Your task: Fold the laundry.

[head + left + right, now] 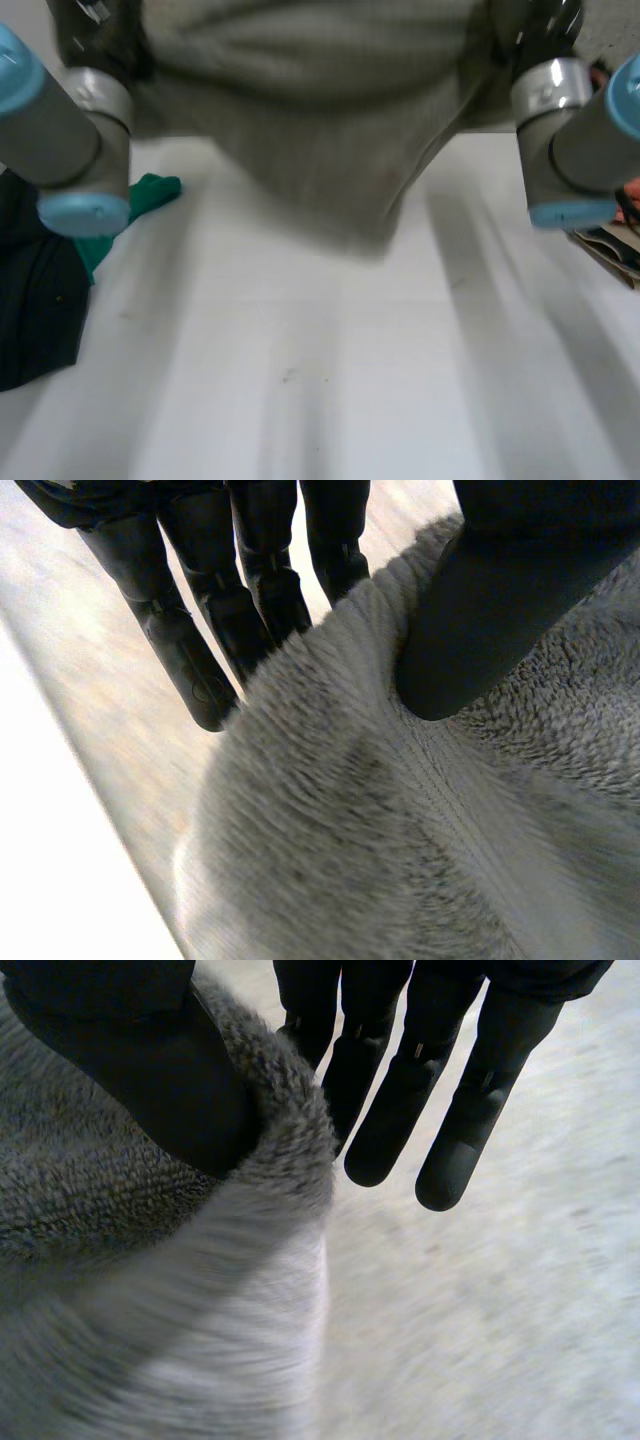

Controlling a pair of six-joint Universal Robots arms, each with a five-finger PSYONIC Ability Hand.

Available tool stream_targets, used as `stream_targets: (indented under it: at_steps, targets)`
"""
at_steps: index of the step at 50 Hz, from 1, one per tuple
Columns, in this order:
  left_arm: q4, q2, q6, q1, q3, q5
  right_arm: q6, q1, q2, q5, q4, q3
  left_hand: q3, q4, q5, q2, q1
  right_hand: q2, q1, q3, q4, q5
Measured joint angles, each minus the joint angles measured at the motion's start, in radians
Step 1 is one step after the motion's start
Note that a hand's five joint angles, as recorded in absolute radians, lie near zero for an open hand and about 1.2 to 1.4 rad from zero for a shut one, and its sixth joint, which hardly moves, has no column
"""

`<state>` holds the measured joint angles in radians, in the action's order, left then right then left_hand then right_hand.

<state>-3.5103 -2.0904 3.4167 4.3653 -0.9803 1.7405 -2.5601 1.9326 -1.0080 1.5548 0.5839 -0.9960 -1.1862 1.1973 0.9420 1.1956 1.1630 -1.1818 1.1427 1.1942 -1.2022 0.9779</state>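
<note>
Two hands hold grey fleece garment [320, 130] up, upper centre, above white table [330, 380] | left hand [190, 650]: thumb pinches edge against straight fingers | right hand [400, 1090]: same pinch on edge | green cloth [150, 195], dark garment [35, 300] at left

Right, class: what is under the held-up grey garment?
Bare white table lies below the grey garment, which the left hand and right hand pinch. The table's far part is covered by the cloth.

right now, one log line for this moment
left hand pinches grey fleece | right hand pinches it | fleece hangs over table
</note>
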Motion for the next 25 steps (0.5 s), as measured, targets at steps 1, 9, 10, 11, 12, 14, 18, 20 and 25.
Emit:
stream_targets:
  at_steps: [1,9,10,11,12,14,18,20,25]
  targets:
    - [-0.013,0.021,-0.019,0.004,0.002,0.007,-0.022,0.0,0.004,0.0,0.019,0.028,0.0,0.0,0.0,0.0,0.0,0.0,0.0,0.0,0.0,0.0]
    - [-0.04,0.13,-0.112,0.011,-0.184,-0.002,-0.121,0.011,-0.009,-0.121,0.044,-0.027,-0.005,0.0,0.0,0.0,0.0,0.0,0.0,0.0,0.0,0.013]
    - [-0.042,0.136,-0.115,0.011,-0.222,-0.004,-0.119,0.011,-0.014,-0.136,0.028,-0.064,-0.006,0.0,0.0,0.001,0.0,0.0,0.0,0.0,0.0,0.013]
    - [-0.044,0.139,-0.116,0.011,-0.263,-0.007,-0.114,0.011,-0.018,-0.147,0.011,-0.098,-0.006,0.0,0.0,0.001,0.0,0.0,0.0,0.0,0.0,0.013]
    - [-0.048,0.14,-0.116,0.01,-0.318,-0.01,-0.106,0.01,-0.02,-0.156,-0.009,-0.137,-0.006,0.0,0.0,0.001,0.0,0.0,0.0,0.0,0.0,0.013]
    - [-0.057,0.138,-0.114,0.009,-0.392,-0.014,-0.093,0.01,-0.023,-0.163,-0.039,-0.192,-0.006,0.0,0.0,0.002,0.0,0.0,0.0,0.0,0.0,0.013]
    - [-0.08,0.105,-0.102,0.002,-0.579,-0.017,-0.042,0.004,-0.017,-0.177,-0.132,-0.349,-0.006,0.001,0.0,0.002,0.0,0.0,0.0,0.0,0.0,0.013]
    - [-0.085,0.087,-0.092,-0.003,-0.653,-0.016,-0.016,0.001,-0.008,-0.184,-0.172,-0.413,-0.006,0.001,0.0,0.002,0.0,0.0,0.0,0.0,0.0,0.013]
    - [-0.05,0.065,-0.043,-0.016,-0.804,-0.001,0.046,-0.001,0.016,-0.202,-0.249,-0.533,0.131,-0.142,-0.047,-0.14,-0.101,0.0,0.0,0.0,0.0,0.013]
